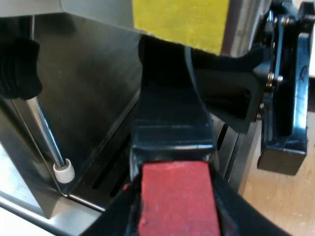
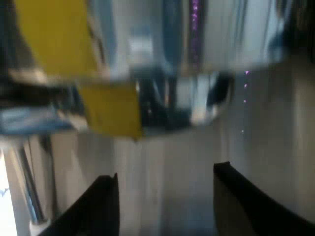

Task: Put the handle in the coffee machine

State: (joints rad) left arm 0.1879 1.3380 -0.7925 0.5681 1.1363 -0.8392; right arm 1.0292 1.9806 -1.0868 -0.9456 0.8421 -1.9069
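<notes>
Left wrist view: pincer (image 1: 175, 209) clasps handle (image 1: 170, 118)

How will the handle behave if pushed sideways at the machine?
Probably stiff: the handle looks thick and moulded, with no bend. Its glossy dark surface may be slippery; the matte red end, held in the left end effector, likely grips better. Its far end meets the machine, so expect resistance.

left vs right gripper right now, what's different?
The left gripper is shut on the handle near its red end; the right gripper is open and holds nothing. The left gripper's handle reaches into the espresso machine at its front; the right gripper just faces it. Both have black fingers and sit close to the machine.
</notes>
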